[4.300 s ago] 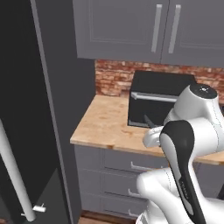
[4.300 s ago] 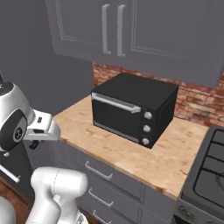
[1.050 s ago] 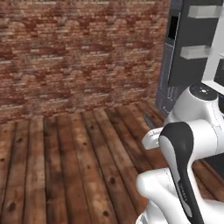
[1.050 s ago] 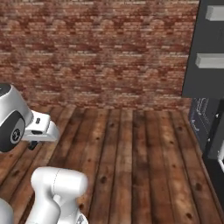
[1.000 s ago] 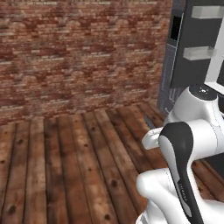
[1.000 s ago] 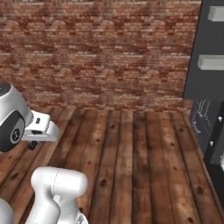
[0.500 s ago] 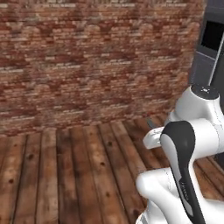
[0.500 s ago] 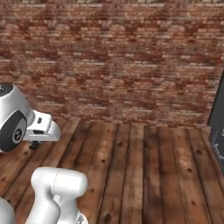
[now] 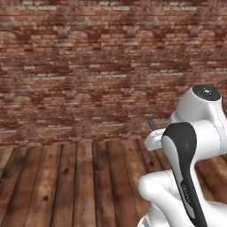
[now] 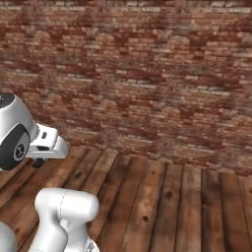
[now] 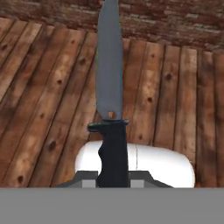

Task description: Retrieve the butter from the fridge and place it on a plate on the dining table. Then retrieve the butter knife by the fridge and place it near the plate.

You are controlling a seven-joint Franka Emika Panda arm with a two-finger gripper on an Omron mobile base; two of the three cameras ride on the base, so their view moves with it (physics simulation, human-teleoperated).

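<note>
Brick wall (image 9: 88, 66) pretty much everywhere you look, red-brown and running straight across the back in both base views, with a dark wooden plank floor (image 10: 162, 206) coming out from its foot toward the robot. Hand view is where the good stuff is: the butter knife (image 11: 109, 87) sticks straight out from the gripper (image 11: 113, 177), black handle pinched down at the bottom between the two tips and the long grey blade pointing away from the hand toward the base of the wall. So the jaws are clamped tight on the handle, knife firmly in the grip. Small guard sits where handle meets blade, with a tiny reddish dot on the blade just past it. Beyond and below the blade it's floor planks, running lengthwise away from the hand. From the left base view the arm is folded up at lower right, and a thin dark sliver, probably the blade tip, pokes out beside the wrist. From the right base view the hand sits low at the left edge, a small dark bit hanging under it.
</note>
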